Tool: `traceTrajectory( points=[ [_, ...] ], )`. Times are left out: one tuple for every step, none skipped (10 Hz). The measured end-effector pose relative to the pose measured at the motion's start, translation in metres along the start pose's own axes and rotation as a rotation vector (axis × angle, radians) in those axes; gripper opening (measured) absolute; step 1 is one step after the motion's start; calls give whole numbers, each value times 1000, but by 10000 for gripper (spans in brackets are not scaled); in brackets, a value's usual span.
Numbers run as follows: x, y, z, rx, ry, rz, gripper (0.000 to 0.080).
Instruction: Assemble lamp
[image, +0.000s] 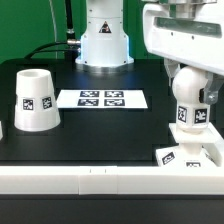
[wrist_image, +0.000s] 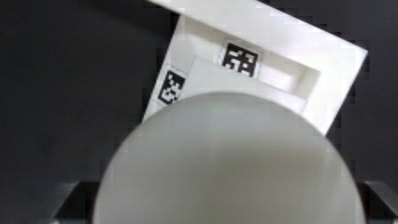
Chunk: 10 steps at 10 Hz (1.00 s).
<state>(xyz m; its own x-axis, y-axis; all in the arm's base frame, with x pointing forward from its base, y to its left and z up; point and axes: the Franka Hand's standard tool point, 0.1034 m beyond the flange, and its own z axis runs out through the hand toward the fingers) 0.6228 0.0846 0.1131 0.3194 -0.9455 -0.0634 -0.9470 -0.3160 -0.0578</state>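
My gripper (image: 190, 92) is shut on the bulb (image: 192, 115) and holds it upright over the flat square base (image: 170, 157) at the front of the exterior view's right. The bulb's lower end sits in the base. In the wrist view the bulb's round head (wrist_image: 222, 150) fills the space between my gripper's (wrist_image: 217, 212) dark fingers (wrist_image: 71, 205). Beyond it lies the base (wrist_image: 267, 50) with two tags showing. The tapered shade (image: 35, 100) stands upright on the exterior view's left, far from the gripper.
The marker board (image: 103, 99) lies flat mid-table between the shade and the arm. The robot's pedestal (image: 104, 45) stands at the back. A white wall (image: 100, 180) runs along the table's front edge, just in front of the base.
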Motion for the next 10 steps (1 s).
traceTrajectory(
  points=[
    [-1,0,0,1,-3,14,577],
    [-1,0,0,1,-3,-18,577],
    [-1,0,1,0,-4,-54,674],
    [-1,1,1,-5,-7,-116,692],
    [0,1,-1,-12,-11,-214,692],
    [-1,1,-1,-11,-11,-302,692],
    [-2,1,-1,-12,-12,-431,698],
    [-2,0,-2,-11,-13,-532,699],
    [-2,0,-2,-10,-13,-640,699],
    [-2,-1,-2,-9,-14,-745,699]
  ],
)
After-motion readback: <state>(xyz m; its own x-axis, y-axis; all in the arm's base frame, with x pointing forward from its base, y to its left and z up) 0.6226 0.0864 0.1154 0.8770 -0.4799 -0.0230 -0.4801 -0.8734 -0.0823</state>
